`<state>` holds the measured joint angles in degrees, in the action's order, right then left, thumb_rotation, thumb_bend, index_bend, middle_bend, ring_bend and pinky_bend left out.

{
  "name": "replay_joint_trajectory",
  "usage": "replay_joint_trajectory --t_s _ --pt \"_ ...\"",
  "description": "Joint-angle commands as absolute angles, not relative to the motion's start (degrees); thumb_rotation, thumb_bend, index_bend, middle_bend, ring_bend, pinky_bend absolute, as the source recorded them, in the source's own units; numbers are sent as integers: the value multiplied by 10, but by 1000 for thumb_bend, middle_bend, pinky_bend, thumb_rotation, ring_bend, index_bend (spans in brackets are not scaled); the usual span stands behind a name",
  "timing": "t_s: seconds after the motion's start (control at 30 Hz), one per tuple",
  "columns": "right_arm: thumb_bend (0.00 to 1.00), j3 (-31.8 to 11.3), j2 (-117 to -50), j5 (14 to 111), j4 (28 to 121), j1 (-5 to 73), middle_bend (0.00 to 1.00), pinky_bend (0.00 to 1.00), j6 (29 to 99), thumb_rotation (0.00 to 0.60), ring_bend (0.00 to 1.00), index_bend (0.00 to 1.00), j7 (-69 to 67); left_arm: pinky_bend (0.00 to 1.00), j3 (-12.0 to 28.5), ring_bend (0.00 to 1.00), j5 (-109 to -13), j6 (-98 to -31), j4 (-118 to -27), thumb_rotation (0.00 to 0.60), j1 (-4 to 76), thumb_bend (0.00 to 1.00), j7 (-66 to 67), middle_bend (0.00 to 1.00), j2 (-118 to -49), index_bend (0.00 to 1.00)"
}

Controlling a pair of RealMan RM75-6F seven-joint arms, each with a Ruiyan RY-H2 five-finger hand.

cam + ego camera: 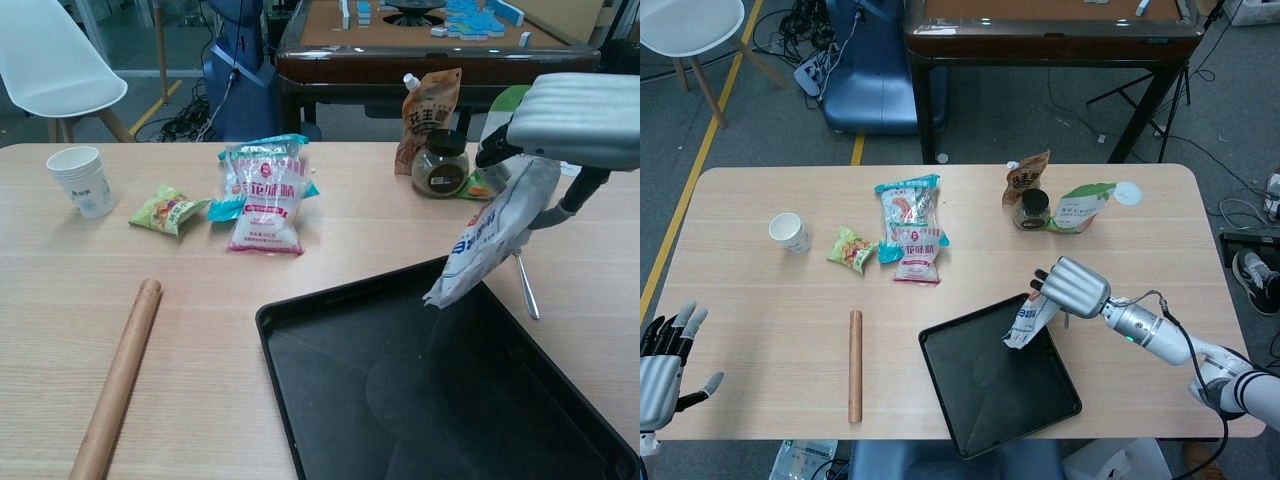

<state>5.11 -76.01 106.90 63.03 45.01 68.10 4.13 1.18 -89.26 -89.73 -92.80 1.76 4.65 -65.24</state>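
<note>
My right hand (1074, 287) (578, 117) grips the top of a white sachet with blue print (1021, 322) (486, 243). The sachet hangs tilted above the far edge of the black tray (980, 405) (330, 400), clear of its floor. A fork (525, 287) lies on the table just right of the tray, under the hand. My left hand (662, 365) hovers off the table's near left corner, fingers spread, holding nothing; the chest view does not show it.
A wooden rolling pin (855, 365) (115, 385) lies left of the tray. Further back are a paper cup (789, 232), a small green packet (851, 249), stacked snack bags (910, 230), a jar (1031, 210), a brown pouch (1026, 175) and a green and white pouch (1081, 206).
</note>
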Motion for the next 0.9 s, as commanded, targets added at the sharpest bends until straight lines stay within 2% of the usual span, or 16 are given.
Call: replay_joint_trajectory --t_s 0.03,0.27,0.67,0.9 --pt "505 44 -758 1061 633 449 1000 1000 684 600 1000 955 38 28 12 87 -892 -897 -927 600 17 199 46 30 -653 69" --pt "504 61 -767 1071 630 453 1000 1000 658 600 1000 954 44 28 11 87 -893 -897 -926 600 17 198 44 30 -653 69" --pt "502 41 -754 1049 633 442 1000 1000 676 600 1000 954 46 28 10 87 -891 -896 -924 600 16 199 42 30 -654 69" --pt "497 70 -745 1085 627 471 1000 1000 618 600 1000 957 80 28 10 87 -894 -896 -925 600 17 198 43 30 -656 69"
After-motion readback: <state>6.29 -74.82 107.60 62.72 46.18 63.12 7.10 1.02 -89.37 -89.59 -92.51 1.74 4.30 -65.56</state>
